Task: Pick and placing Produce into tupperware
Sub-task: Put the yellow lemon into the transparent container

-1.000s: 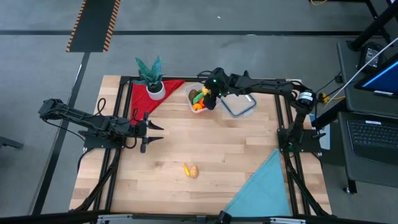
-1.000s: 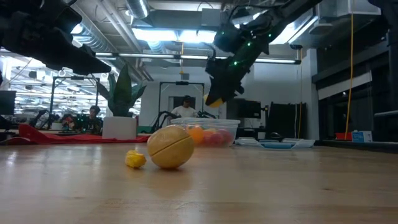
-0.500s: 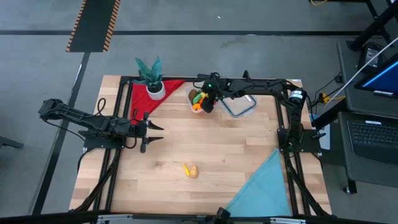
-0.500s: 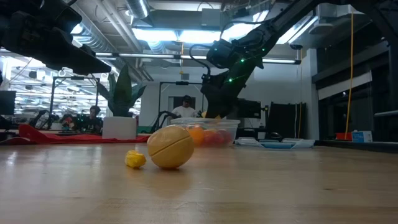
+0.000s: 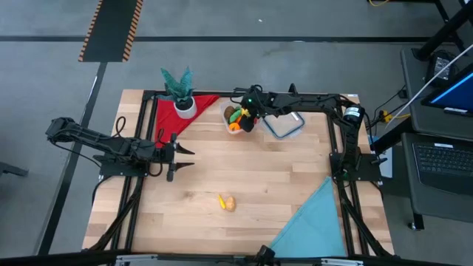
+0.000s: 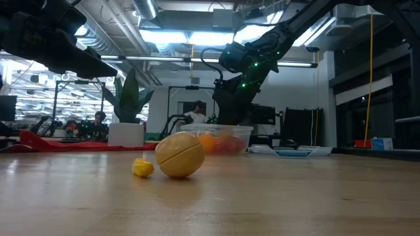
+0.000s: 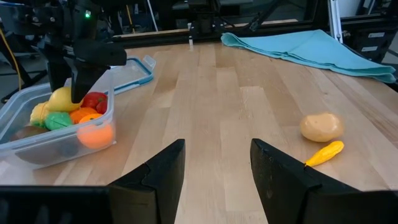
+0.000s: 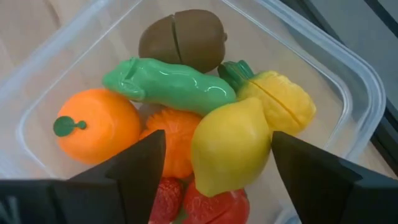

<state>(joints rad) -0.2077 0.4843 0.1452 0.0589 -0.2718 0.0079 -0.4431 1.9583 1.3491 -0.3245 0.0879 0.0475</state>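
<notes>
Right gripper (image 8: 211, 180) hangs over the tupperware (image 8: 348, 81), fingers spread, lemon (image 8: 231, 146) probably dropped; left gripper (image 7: 214, 171) waits, fingers apart, empty; potato (image 7: 321, 126) looks light, hard, slick; pinch across its middle.

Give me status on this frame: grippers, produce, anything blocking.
Right gripper open over the tupperware, lemon between its fingers. Left gripper open, idle at table's left. Potato and yellow piece still out. Nothing blocking.

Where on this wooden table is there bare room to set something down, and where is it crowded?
Bare wood lies between the red cloth and the tan potato with the yellow piece, and between these and the clear plastic tupperware. Crowded: that tupperware, full of produce under the right gripper, beside the blue-rimmed lid.
</notes>
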